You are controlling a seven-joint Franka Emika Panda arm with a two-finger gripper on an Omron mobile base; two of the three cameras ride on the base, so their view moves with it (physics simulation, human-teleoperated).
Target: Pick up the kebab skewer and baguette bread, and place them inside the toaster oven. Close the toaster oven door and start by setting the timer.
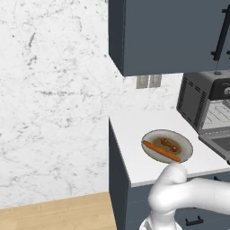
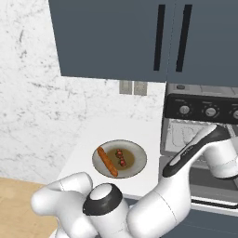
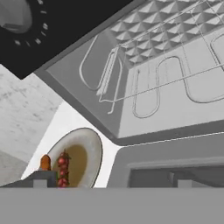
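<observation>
The gripper's state I cannot tell; the hand hangs before the open toaster oven (image 2: pixel 201 125), above its lowered toaster oven door (image 3: pixel 170 162). The wire rack (image 3: pixel 166 83) inside is bare. The kebab skewer (image 2: pixel 121 157) and the baguette bread (image 2: pixel 107 161) lie on the plate (image 2: pixel 137 160) near the counter's front edge. So, in my judgement, nothing is placed yet; everything is left.

One kebab skewer (image 2: pixel 121 157), one baguette bread (image 2: pixel 107 161), one plate (image 2: pixel 137 153) beside one toaster oven (image 1: pixel 194 99), two wall outlets (image 2: pixel 132 87).
</observation>
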